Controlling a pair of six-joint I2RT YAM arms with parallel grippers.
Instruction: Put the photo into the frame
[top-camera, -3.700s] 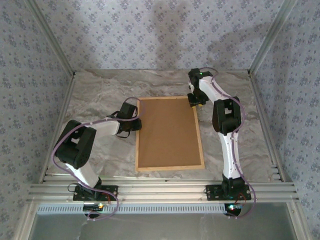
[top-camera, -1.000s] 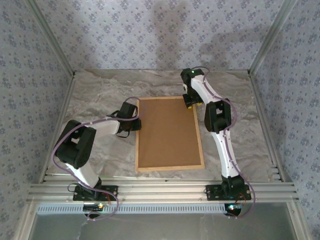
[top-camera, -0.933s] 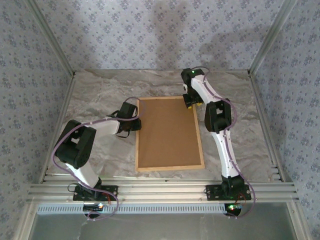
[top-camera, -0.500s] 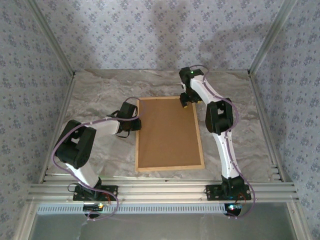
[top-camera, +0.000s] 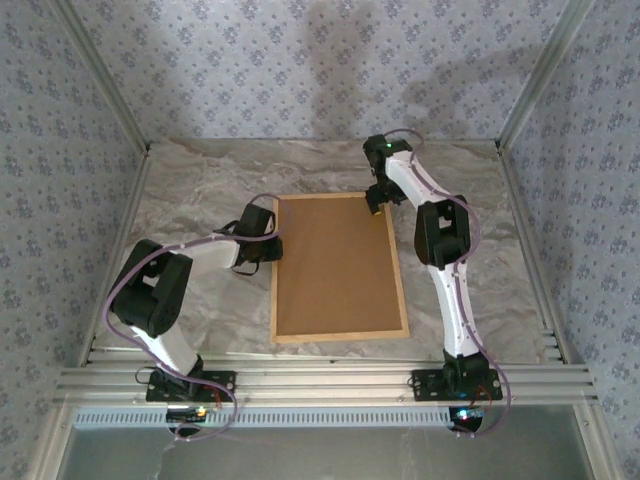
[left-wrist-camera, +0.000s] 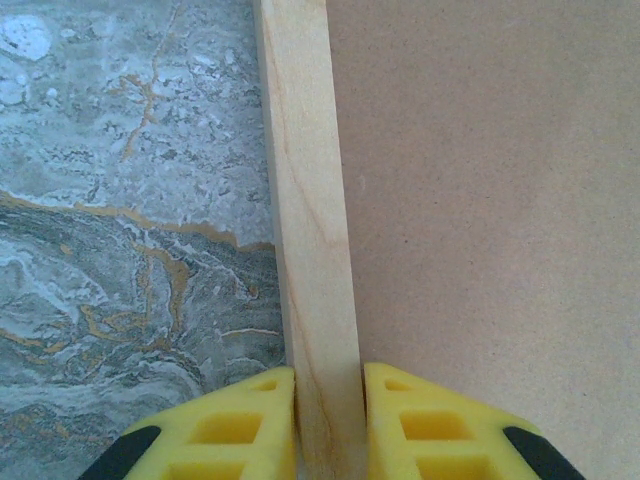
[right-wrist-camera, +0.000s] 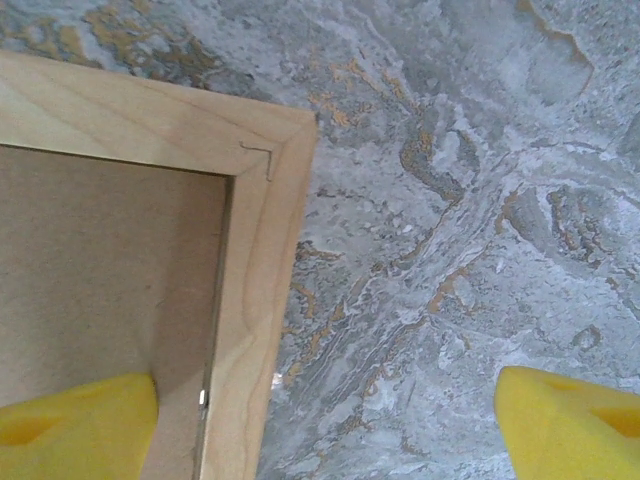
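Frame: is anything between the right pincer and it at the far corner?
Nothing visible. The right pincer hangs open over the far right corner of the frame, jaws straddling the rail, one over the backing board, one over the marble table. The left pincer is shut on the frame's left rail.
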